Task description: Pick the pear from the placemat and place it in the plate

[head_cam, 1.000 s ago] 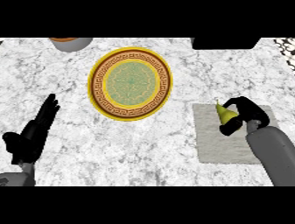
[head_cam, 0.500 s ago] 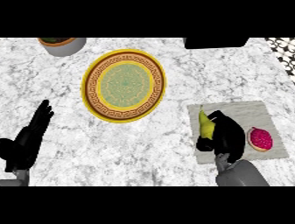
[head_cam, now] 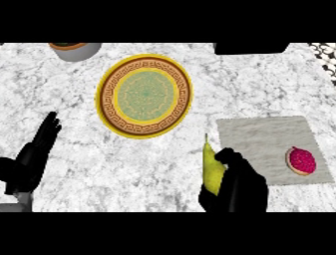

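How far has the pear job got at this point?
Done: the pear is off the placemat, gripped by the right hand left of the mat. In hand: carrying it. Left: setting it on the plate, which holds nothing. The left hand rests open at lower left.

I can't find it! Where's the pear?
The pear is low in the head view, held in the right hand, just left of the placemat and below the plate.
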Motion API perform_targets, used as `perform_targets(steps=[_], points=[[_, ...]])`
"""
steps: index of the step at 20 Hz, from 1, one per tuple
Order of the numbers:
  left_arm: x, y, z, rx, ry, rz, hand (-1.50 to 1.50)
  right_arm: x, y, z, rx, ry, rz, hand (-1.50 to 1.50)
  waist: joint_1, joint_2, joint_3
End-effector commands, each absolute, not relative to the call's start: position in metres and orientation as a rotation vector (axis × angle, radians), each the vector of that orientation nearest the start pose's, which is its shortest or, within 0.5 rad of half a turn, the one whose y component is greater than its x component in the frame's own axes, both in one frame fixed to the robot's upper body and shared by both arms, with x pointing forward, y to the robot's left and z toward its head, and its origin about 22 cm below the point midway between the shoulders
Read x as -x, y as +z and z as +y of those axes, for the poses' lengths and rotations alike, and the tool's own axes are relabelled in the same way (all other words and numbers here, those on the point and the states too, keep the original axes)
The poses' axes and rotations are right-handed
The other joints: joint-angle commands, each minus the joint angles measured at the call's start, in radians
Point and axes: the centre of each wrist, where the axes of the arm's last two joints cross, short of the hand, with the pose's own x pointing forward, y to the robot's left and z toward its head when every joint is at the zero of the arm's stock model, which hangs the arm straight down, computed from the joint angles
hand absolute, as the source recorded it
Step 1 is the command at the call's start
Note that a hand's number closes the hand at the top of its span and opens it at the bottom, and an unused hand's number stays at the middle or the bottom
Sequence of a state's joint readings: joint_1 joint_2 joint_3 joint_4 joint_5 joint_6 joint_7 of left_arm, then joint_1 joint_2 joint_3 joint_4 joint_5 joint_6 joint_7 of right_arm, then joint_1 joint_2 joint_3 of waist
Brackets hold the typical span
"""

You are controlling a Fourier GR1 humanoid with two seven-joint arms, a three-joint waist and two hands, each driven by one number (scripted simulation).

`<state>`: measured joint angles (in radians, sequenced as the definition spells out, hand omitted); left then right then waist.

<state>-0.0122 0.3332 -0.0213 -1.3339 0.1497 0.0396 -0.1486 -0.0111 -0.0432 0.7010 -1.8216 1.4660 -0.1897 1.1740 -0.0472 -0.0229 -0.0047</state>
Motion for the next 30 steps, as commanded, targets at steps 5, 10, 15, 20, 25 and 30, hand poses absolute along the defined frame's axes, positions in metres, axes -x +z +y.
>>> perform_targets(steps=[5, 10, 15, 20, 25, 30], points=[[-0.245, -0.022, 0.308, -0.172, -0.107, -1.518, 0.00, -0.141, 0.118, -0.054, 1.495, 0.263, -1.204, 1.50, 0.031, 0.012, 0.002], [-0.253, -0.013, 0.307, -0.139, -0.157, -1.524, 0.00, -0.157, 0.134, -0.047, 1.494, 0.289, -1.250, 1.50, 0.060, 0.021, 0.003], [-0.260, -0.016, 0.304, -0.163, -0.155, -1.536, 0.00, -0.174, 0.155, -0.043, 1.489, 0.306, -1.283, 1.50, 0.068, 0.023, 0.002], [-0.258, -0.019, 0.295, -0.111, -0.180, -1.518, 0.00, -0.225, 0.165, -0.040, 1.404, 0.324, -1.281, 1.50, 0.100, 0.033, 0.003], [-0.266, -0.016, 0.297, -0.109, -0.183, -1.536, 0.00, -0.271, 0.164, -0.032, 1.347, 0.308, -1.275, 1.50, 0.112, 0.037, 0.003], [-0.270, -0.011, 0.291, -0.104, -0.187, -1.542, 0.00, -0.306, 0.150, -0.021, 1.327, 0.340, -1.252, 1.50, 0.122, 0.036, 0.004]])
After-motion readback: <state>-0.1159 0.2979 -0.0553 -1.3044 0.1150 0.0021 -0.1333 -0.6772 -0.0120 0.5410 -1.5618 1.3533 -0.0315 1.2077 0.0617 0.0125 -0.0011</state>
